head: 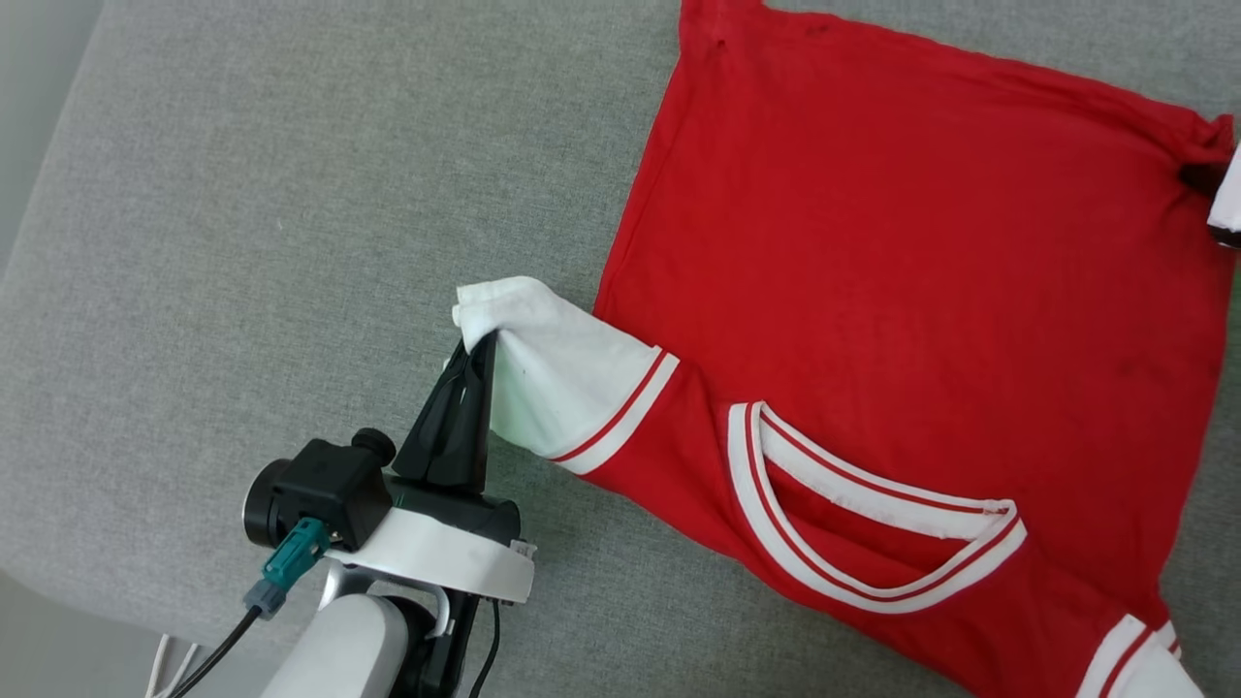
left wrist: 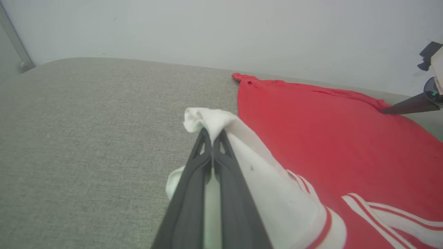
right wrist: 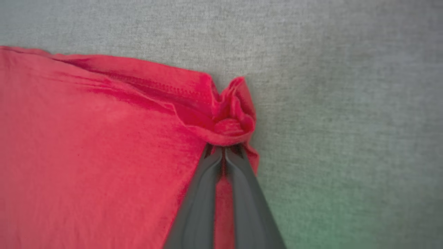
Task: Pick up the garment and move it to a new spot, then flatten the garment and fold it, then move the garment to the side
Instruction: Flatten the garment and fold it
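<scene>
Head view: shirt (head: 921,271) flat on grey cushion (head: 291,194), left gripper (head: 480,341) clamped on white sleeve (head: 567,378), right gripper (right wrist: 224,149) clamped on bunched hem corner (right wrist: 232,114); I'd guess uneven lifting could slip either thin pinch.

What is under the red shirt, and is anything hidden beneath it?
The garment lies on a grey fabric surface, visible beside it. Anything directly beneath the cloth is covered. The left gripper pinches its white sleeve; the right gripper pinches a red corner.
</scene>
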